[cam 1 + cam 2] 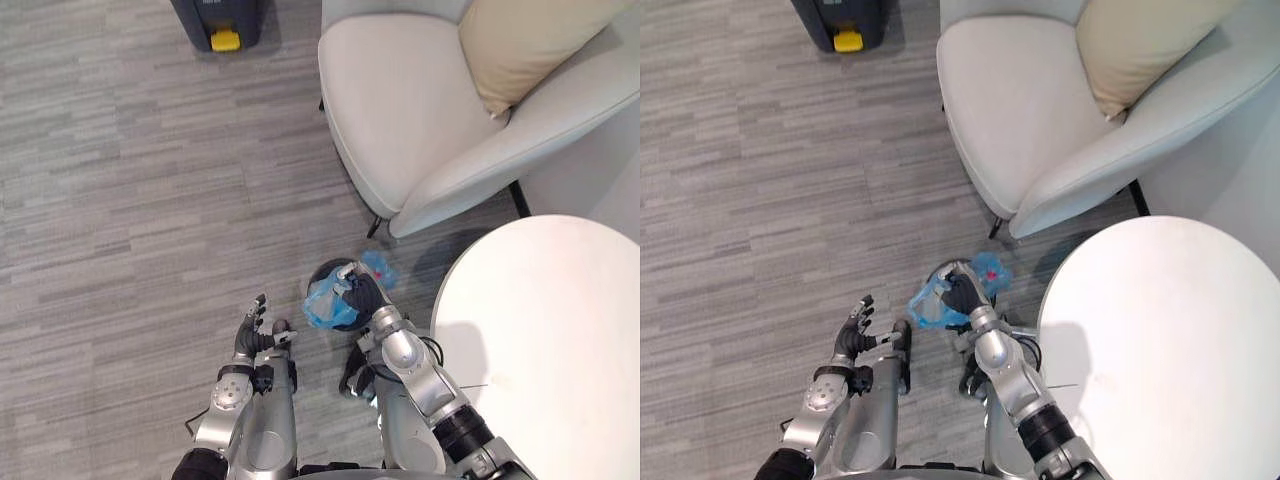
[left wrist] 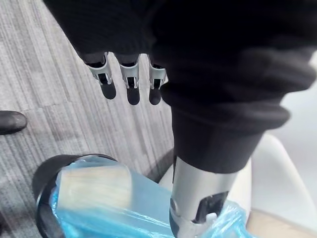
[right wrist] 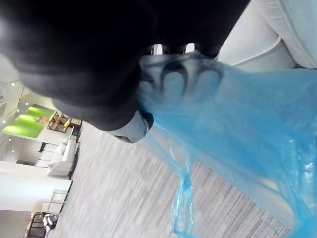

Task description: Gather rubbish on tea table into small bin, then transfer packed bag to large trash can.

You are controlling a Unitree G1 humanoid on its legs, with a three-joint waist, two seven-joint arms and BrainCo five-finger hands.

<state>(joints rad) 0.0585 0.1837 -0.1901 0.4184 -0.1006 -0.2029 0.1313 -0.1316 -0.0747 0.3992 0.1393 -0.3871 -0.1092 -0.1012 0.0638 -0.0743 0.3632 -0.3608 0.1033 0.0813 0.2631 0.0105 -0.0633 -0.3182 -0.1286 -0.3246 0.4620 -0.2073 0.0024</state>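
With right hand (image 1: 354, 290) curled tight round the gathered top of the blue bag (image 1: 322, 308), seems to be drawing it out of the small bin (image 2: 38, 186) on the floor beside the armchair (image 1: 540, 340). Holds left hand (image 1: 254, 335) open and empty nearby. Needs next a clean lift, then a carry to the large trash can (image 1: 222, 20), well apart across the floor.

On the grey floor (image 1: 130, 200) stand the small bin (image 2: 44, 173), an armchair (image 1: 400, 110), a round table (image 1: 550, 340) and a dark can (image 1: 200, 15).
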